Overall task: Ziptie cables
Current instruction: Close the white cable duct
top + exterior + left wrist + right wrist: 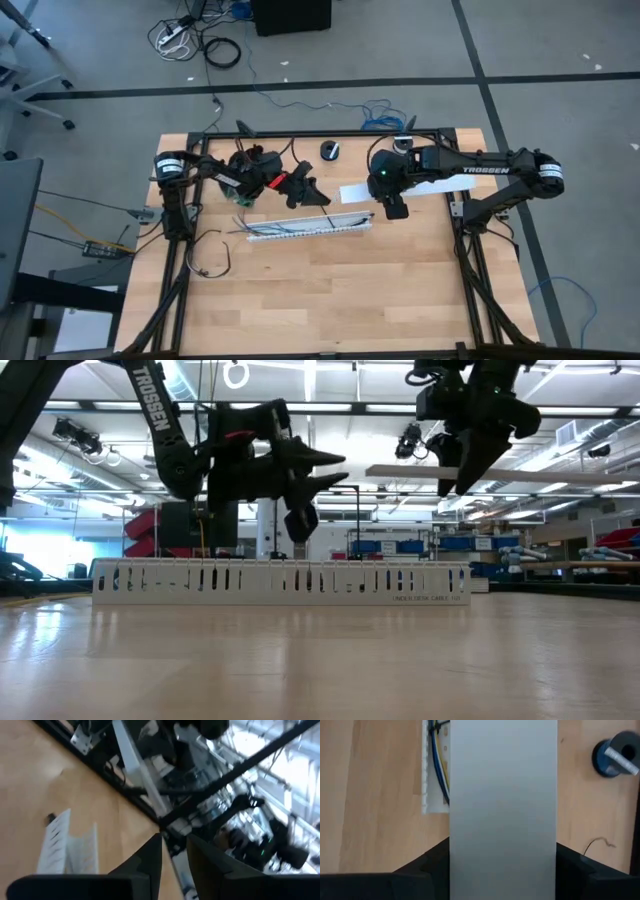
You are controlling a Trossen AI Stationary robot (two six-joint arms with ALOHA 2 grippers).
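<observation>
The cables point(285, 229), thin dark wires, lie inside the white slotted duct point(310, 226), running left to right. My right gripper point(392, 208) grips a flat grey cover strip point(503, 810) above the duct's right end; my left gripper point(318, 196), slightly parted and empty, hovers over its middle.

This is a big robot lab or workshop. A wooden worktop point(330, 280) sits on a grey floor point(560, 40) marked with dark tape lines. Loose wires and a power strip point(175, 33) lie on the floor. Behind the worktop is a wide hall with long ceiling lights point(400, 410), blue bins point(380, 546) and other tables (far off).
</observation>
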